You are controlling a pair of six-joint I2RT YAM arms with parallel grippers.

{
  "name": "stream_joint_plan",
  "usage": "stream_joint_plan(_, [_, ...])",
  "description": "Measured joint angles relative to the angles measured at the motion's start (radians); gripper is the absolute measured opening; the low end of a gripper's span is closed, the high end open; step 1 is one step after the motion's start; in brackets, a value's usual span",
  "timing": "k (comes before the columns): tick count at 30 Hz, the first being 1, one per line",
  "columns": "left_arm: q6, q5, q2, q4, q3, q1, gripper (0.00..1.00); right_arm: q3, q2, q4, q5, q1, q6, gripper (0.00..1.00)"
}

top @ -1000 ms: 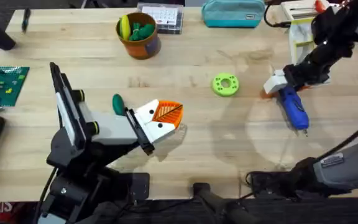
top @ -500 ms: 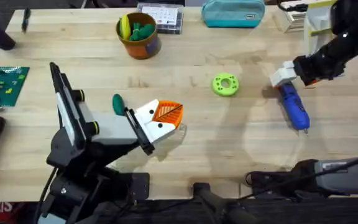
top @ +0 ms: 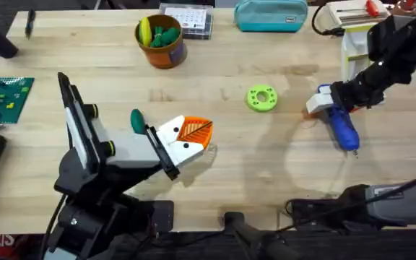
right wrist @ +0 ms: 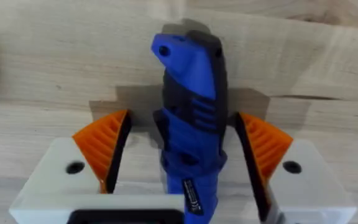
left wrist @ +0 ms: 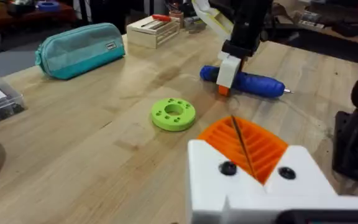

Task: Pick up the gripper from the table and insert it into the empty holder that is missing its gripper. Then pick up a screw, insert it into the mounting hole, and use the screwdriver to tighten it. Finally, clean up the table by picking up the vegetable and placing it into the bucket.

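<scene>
1. The bucket (top: pixel 162 41) stands at the far side of the surface (top: pixel 215 159), left of centre, toy pieces inside.
2. A zip pouch (top: pixel 271 15) lies right of it along the far edge.
3. A ring-shaped disc (top: pixel 261 98) sits mid-surface.
4. The screwdriver (top: pixel 341 124) lies right of the disc, between the right gripper (top: pixel 322 102) fingers.
5. The left gripper (top: pixel 191 139) sits near the surface, left of the disc.

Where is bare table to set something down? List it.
Free: the table between the green ring and the left gripper; also between the bucket and the ring. Crowded: the right gripper straddling the screwdriver.
</scene>
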Motion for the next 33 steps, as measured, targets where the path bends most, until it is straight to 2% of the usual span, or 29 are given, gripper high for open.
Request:
stream_joint_plan(11, [0.0,0.0,0.0,0.0,0.0,0.0,0.011,-0.003,0.0,0.101,-0.003,0.0,0.0,0.993])
stream_joint_plan(16, [0.0,0.0,0.0,0.0,0.0,0.0,0.011,-0.003,0.0,0.086,-0.004,0.0,0.002,0.897])
stream_joint_plan(21, [0.0,0.0,0.0,0.0,0.0,0.0,0.011,-0.003,0.0,0.067,-0.005,0.0,0.003,0.847])
stream_joint_plan(28, [0.0,0.0,0.0,0.0,0.0,0.0,0.011,-0.003,0.0,0.062,-0.005,0.0,0.002,0.7])
stream_joint_plan(30, [0.0,0.0,0.0,0.0,0.0,0.0,0.011,-0.003,0.0,0.062,-0.005,0.0,0.002,0.63])
stream_joint_plan(33, [0.0,0.0,0.0,0.0,0.0,0.0,0.011,-0.003,0.0,0.064,-0.004,0.0,-0.001,0.424])
